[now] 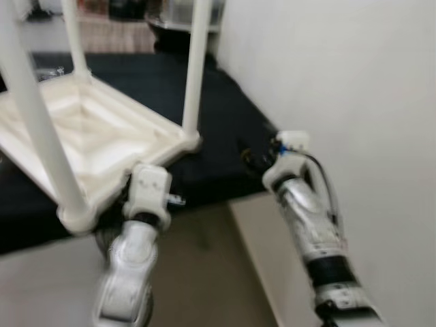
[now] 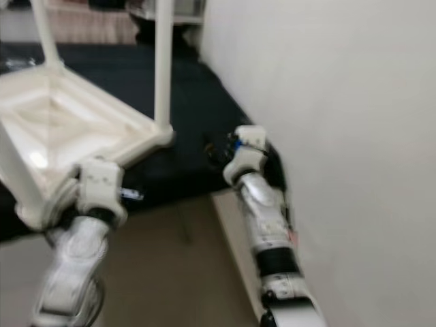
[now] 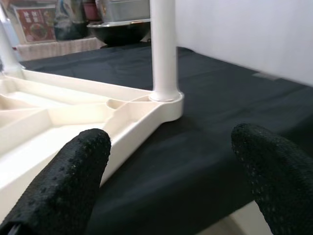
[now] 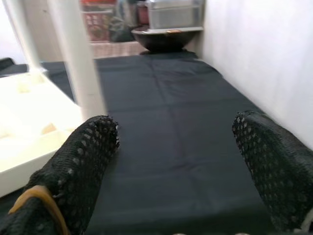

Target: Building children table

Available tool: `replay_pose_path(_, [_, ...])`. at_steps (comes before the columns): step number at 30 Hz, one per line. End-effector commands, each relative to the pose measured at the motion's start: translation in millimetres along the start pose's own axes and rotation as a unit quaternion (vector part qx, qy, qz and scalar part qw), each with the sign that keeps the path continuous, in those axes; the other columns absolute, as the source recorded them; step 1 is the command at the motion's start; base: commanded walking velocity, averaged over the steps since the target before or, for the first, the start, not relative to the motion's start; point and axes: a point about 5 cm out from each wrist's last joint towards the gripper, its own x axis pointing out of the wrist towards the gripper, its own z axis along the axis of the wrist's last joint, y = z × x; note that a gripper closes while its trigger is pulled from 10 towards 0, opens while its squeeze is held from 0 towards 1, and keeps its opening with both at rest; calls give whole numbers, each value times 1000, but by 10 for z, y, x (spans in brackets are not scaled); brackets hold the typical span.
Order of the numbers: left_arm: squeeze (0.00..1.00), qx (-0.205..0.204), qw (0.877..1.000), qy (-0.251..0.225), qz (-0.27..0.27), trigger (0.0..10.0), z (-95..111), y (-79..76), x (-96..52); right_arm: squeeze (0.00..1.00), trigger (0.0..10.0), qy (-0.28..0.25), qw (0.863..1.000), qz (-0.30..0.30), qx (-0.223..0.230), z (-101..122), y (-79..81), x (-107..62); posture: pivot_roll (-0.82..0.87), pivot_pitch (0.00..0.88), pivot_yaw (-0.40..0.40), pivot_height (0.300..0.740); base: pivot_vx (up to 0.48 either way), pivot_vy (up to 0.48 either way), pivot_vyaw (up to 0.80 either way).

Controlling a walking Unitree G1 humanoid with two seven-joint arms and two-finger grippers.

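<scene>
While head views blur, table (image 3: 132,110) sharp.

glossy plastic table (image 1: 102,136), matt black cloth (image 3: 205,142)

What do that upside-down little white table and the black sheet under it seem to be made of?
The table looks like moulded plastic: cream-white and slightly glossy, with ribs cast into its underside and smooth round legs set in sockets. The black sheet looks like matte woven cloth, with soft creases and no shine, though the exact fabric is unclear.
</scene>
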Motion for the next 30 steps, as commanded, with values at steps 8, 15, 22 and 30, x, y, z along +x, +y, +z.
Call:
replay_pose_path(8, [0, 0, 1000, 3, 7, 10000, 4, 26, -8, 0, 10000, -10, 1000, 7, 5, 97, 68, 76, 124, 77, -180, 740, 0, 0, 800])
replay_pose_path(15, [0, -9, 1000, -3, 10, 10000, 47, 11, 16, 0, 10000, -10, 1000, -8, 16, 149, 60, 118, 120, 70, -179, 740, 0, 0, 571])
replay_pose_path(22, [0, -14, 999, -17, 23, 10000, 134, 41, 46, 0, 10000, -9, 1000, -10, 7, 142, 46, 120, 118, 69, -182, 740, 0, 0, 0])
replay_pose_path(30, [0, 30, 991, -61, 118, 10000, 365, 383, -106, 0, 10000, 7, 999, -37, 15, 36, -59, 46, 120, 71, -183, 740, 0, 0, 0])
